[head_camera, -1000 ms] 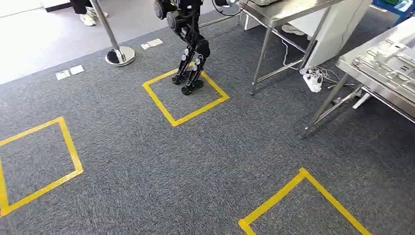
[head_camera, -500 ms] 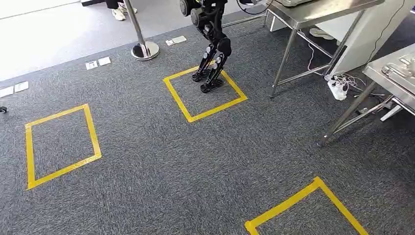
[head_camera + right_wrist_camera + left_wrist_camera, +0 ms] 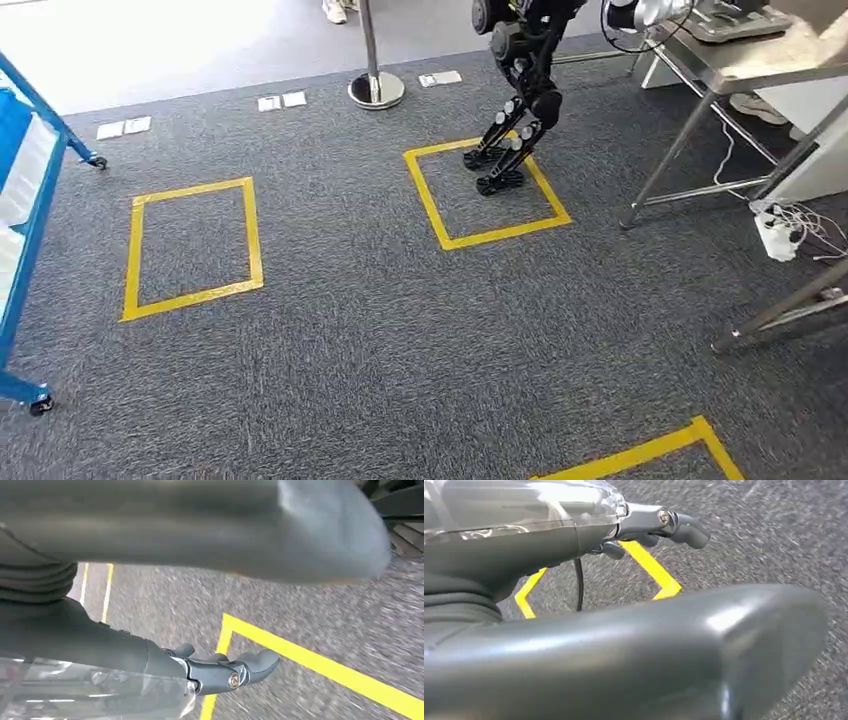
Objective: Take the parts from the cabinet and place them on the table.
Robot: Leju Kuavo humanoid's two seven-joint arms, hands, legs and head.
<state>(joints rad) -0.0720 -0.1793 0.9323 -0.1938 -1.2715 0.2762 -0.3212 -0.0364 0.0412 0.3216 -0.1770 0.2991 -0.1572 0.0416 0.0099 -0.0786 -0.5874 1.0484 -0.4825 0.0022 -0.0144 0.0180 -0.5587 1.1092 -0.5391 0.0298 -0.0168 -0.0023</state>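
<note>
Since the earlier pictures the whole floor scene has slid to the right, which reads as the camera turning left, not as anything on the floor moving; a blue cart [image 3: 22, 240] now shows at the left edge.

Nearest, both arms hang over the grey carpet [image 3: 380, 350]. The left hand [image 3: 644, 527] has its fingers straight and apart with nothing between them, and the right hand [image 3: 225, 672] likewise holds nothing, its fingers extended. No parts are in either hand, and I cannot make out any parts in these pictures; if the blue cart is the cabinet, its contents are too cut off to tell.

Farther out lie yellow tape squares [image 3: 190, 250], and in one of them stands another robot's dark legs [image 3: 515, 130]. Beyond, a steel table [image 3: 740, 70] stands at the right, and a post with a round base [image 3: 375, 88] is at the back.

I judge this to be the walk toward the cabinet, before any pickup. Next, the body should finish turning and face the cart squarely.
</note>
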